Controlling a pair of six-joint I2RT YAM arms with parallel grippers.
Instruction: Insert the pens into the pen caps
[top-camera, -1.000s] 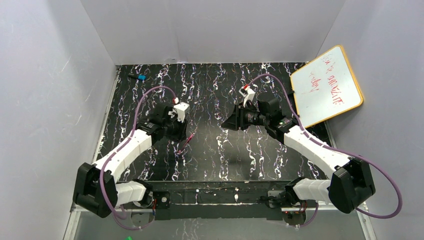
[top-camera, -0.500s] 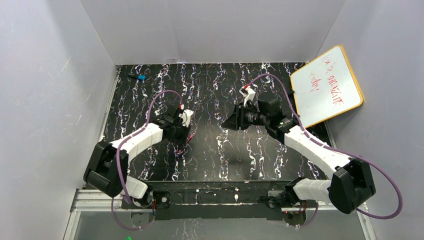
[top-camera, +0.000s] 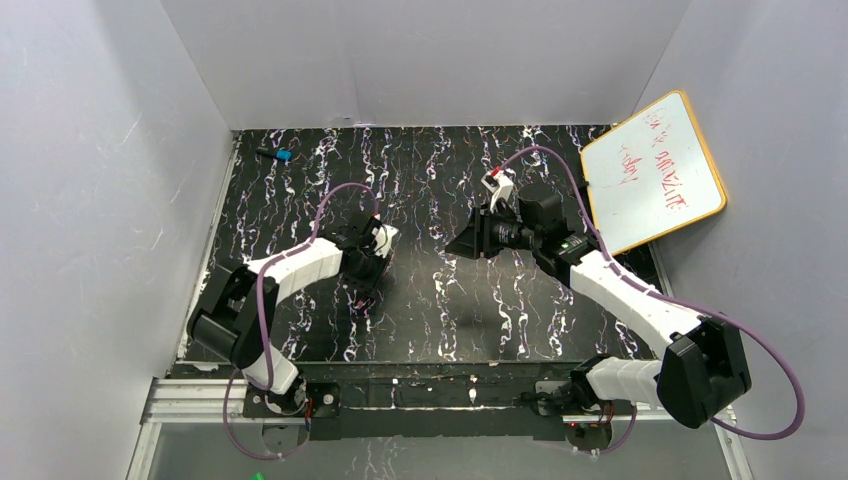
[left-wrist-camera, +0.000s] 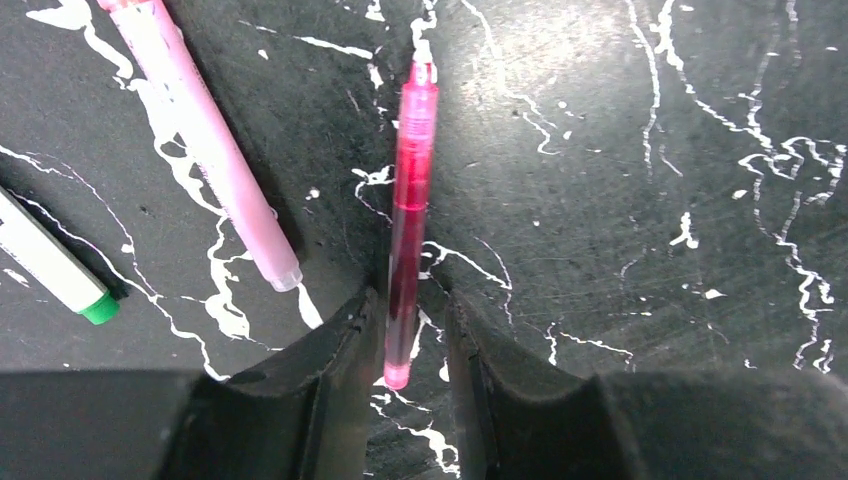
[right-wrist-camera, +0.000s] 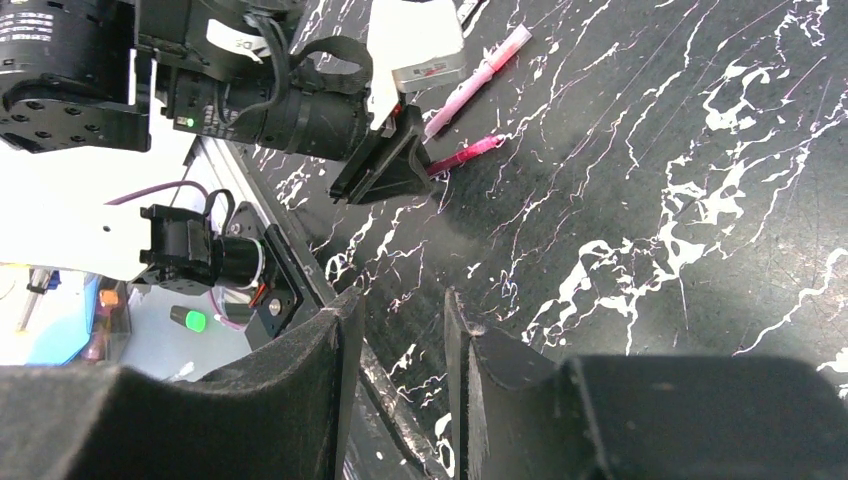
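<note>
In the left wrist view a magenta pen (left-wrist-camera: 411, 200) lies on the black marbled mat. My left gripper (left-wrist-camera: 408, 305) is down over it with its jaws on either side of the pen's near end; a small gap shows on the right side. A pale pink pen (left-wrist-camera: 205, 150) and a whitish pen with a green tip (left-wrist-camera: 60, 272) lie just to its left. The right wrist view shows the pink pen (right-wrist-camera: 476, 80), the magenta pen (right-wrist-camera: 464, 157) and my left gripper (right-wrist-camera: 385, 165). My right gripper (right-wrist-camera: 398, 335) is open and empty, held above the mat. No pen caps are in view.
A small blue-and-black item (top-camera: 279, 155) lies at the far left of the mat. A whiteboard with red writing (top-camera: 652, 170) leans at the far right. In the top view my left gripper (top-camera: 373, 275) and my right gripper (top-camera: 457, 245) face each other mid-mat.
My left arm has brought its gripper down over the pens. My right arm has barely moved.
</note>
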